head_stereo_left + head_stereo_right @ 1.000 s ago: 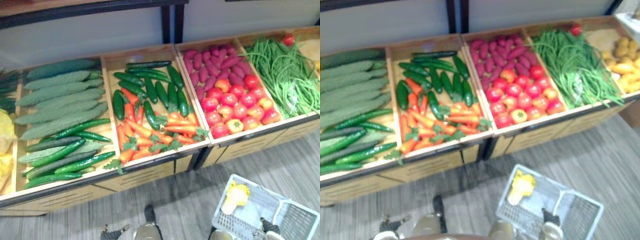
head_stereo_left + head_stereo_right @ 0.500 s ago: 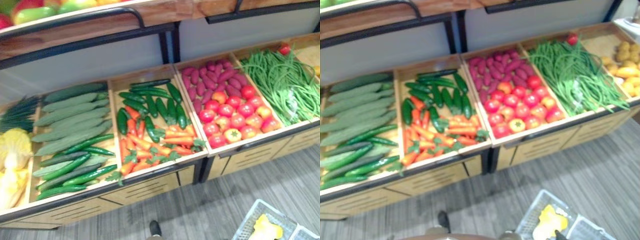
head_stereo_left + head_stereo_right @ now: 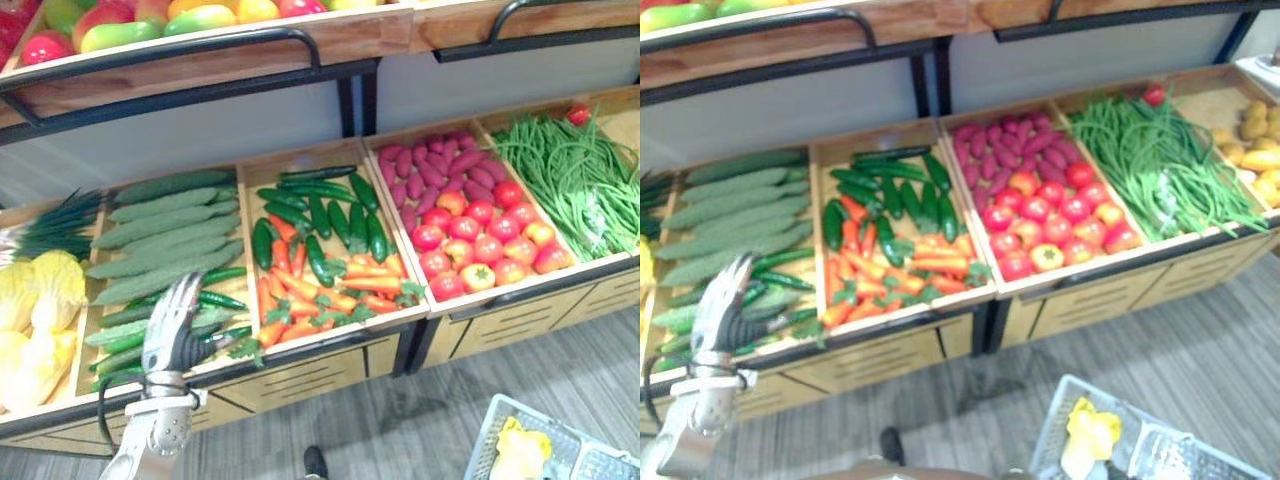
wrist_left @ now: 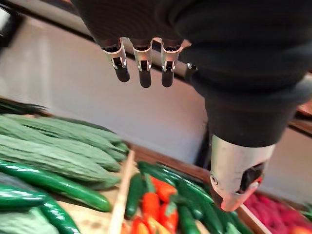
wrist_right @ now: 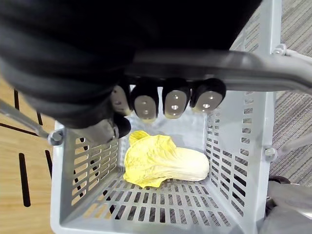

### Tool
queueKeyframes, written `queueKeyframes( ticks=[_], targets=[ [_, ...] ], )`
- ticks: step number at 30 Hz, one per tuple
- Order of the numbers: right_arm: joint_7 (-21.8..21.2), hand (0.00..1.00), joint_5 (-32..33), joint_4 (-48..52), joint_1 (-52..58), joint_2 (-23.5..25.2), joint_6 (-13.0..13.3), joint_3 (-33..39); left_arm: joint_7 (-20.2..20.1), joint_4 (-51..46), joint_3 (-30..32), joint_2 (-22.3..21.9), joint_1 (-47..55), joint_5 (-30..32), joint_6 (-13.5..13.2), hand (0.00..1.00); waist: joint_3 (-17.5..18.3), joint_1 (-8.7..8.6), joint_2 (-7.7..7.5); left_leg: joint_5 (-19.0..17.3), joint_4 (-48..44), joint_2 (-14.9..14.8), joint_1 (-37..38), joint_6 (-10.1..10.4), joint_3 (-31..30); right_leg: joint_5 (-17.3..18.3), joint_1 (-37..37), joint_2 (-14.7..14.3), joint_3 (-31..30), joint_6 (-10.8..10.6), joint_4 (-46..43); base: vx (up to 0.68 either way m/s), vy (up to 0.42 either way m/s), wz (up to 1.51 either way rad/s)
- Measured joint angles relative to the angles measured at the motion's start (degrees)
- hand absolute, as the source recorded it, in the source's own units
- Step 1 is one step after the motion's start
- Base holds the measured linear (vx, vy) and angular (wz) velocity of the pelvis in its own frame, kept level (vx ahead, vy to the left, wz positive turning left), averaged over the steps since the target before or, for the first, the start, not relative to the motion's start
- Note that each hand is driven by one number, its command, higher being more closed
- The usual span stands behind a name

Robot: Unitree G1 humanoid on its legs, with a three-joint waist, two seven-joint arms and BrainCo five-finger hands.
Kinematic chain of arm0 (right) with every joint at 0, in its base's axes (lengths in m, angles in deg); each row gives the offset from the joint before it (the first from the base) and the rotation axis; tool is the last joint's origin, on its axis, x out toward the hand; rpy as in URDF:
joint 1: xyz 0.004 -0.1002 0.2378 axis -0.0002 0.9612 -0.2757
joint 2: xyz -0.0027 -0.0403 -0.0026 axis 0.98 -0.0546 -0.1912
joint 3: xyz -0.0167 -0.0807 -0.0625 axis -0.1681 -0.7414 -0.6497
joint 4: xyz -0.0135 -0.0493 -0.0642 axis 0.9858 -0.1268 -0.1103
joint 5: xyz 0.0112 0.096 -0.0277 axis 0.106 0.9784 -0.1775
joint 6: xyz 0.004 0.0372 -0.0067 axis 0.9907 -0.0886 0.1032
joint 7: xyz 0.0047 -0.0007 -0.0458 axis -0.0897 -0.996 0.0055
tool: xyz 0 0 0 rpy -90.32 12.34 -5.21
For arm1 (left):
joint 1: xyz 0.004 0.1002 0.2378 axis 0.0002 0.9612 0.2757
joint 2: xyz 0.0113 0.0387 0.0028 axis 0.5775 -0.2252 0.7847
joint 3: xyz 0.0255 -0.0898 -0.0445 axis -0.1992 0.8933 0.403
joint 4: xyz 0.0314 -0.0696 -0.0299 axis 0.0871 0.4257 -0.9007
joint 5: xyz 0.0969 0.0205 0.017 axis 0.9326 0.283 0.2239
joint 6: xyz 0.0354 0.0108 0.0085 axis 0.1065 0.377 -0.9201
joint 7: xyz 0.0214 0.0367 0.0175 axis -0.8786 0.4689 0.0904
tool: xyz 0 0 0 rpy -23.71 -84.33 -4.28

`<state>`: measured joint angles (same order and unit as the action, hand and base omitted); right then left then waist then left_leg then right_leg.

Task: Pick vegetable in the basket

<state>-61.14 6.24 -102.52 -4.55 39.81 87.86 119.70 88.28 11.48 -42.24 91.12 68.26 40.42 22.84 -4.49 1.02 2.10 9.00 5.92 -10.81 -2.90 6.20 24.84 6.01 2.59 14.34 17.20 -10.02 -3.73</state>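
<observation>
My left hand (image 3: 168, 330) is raised open, fingers straight, in front of the bin of dark green cucumbers (image 3: 215, 300) and pale bumpy gourds (image 3: 165, 225). In the left wrist view its fingers (image 4: 140, 66) hang above the cucumbers (image 4: 58, 183) without touching them. My right hand (image 5: 170, 100) is curled round the handle (image 5: 229, 68) of the grey plastic basket (image 5: 87, 170). A yellow cabbage (image 5: 163, 163) lies on the basket's floor. The basket (image 3: 485, 445) sits low at the right, over the floor.
The wooden stand holds carrots with green peppers (image 3: 330, 285), tomatoes (image 3: 480, 245), purple sweet potatoes (image 3: 430, 165), green beans (image 3: 570, 175), yellow cabbages (image 3: 40, 315) and potatoes (image 3: 1255, 135). A fruit shelf with a black rail (image 3: 200, 45) overhangs the bins. Grey plank floor (image 3: 400, 420) lies in front.
The camera has tilted up, so the bins and basket sit lower in the picture. My left hand has come up into view before the cucumber bin.
</observation>
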Motion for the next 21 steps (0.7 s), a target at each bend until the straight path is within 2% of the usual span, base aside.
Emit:
queueKeyframes(
  ticks=[1,4,7,9,10,12,16,21],
  targets=[
    [-0.11,1.00,-0.07,0.05,-0.23,-0.17,0.00,-0.47,-1.84,-0.61,-1.34,1.94,-0.26,-0.03,-1.36,0.00,0.16,-0.20,-0.02,0.13,-0.02,-0.09,0.16,0.15,0.49,-0.23,-0.35,-0.05,-0.73,-0.22,0.06,0.10,-0.025,-0.22],
    [-1.29,1.00,-0.63,0.13,-0.83,-1.41,-0.04,-0.53,-5.53,0.06,-5.53,5.78,-2.84,-1.01,-2.71,0.00,0.28,-1.24,0.20,0.01,-0.26,-0.21,1.36,0.34,2.52,-1.12,-0.38,-0.18,-2.66,-1.17,0.65,0.14,-0.037,-0.35],
    [-1.45,1.00,-0.70,0.40,-1.32,-2.49,-0.03,-1.54,-7.20,2.91,-11.25,10.40,-6.85,-1.03,-4.10,0.00,0.29,-2.61,0.19,0.02,-0.35,-0.35,3.63,0.34,5.04,-1.14,0.00,-0.18,-4.97,-1.15,0.64,0.12,-0.029,-0.42],
    [-1.69,1.00,-0.76,0.71,-1.31,-3.13,-0.01,-2.78,-8.12,5.28,-15.06,11.74,-10.18,-1.02,-4.24,0.00,0.56,-2.95,0.49,0.07,-0.35,-0.52,4.47,0.31,6.72,-1.33,-0.22,-0.31,-6.80,-0.89,0.51,0.07,-0.021,-0.42],
    [-1.73,1.00,-0.77,1.04,-1.35,-3.31,0.01,-2.92,-8.30,6.04,-16.22,11.81,-11.39,-1.03,-4.38,0.00,0.63,-2.99,0.75,0.06,-0.35,-0.63,4.67,0.31,7.28,-1.48,-0.33,-0.40,-6.86,-0.66,0.53,0.06,-0.017,-0.38],
    [-2.19,1.00,-2.30,2.31,-1.35,-3.64,0.04,-3.34,-8.91,9.67,-20.25,11.94,-15.12,-1.02,-4.78,0.00,0.78,-4.35,1.13,0.07,-0.10,-0.86,5.13,0.33,8.63,-1.55,-1.07,-0.57,-8.46,-0.61,0.09,0.03,-0.012,-0.30],
    [-2.30,1.00,-2.78,4.02,-1.40,-3.83,0.19,-4.29,-10.50,12.46,-23.80,11.91,-19.73,-1.01,-4.64,0.00,0.92,-5.69,1.36,0.07,0.00,-1.26,4.26,0.34,10.85,-1.82,-3.86,-0.94,-10.83,-0.58,-0.70,-0.04,0.000,-0.28],
    [-2.26,1.00,-2.92,5.02,-0.97,-3.83,0.19,-4.98,-11.12,17.77,-25.60,11.36,-25.91,-1.03,-2.79,0.00,0.42,-5.70,0.85,-0.55,0.02,-2.43,2.98,1.17,12.37,-2.70,-6.55,-2.05,-12.05,-0.40,-1.59,-0.09,0.004,-0.10]
  ],
)
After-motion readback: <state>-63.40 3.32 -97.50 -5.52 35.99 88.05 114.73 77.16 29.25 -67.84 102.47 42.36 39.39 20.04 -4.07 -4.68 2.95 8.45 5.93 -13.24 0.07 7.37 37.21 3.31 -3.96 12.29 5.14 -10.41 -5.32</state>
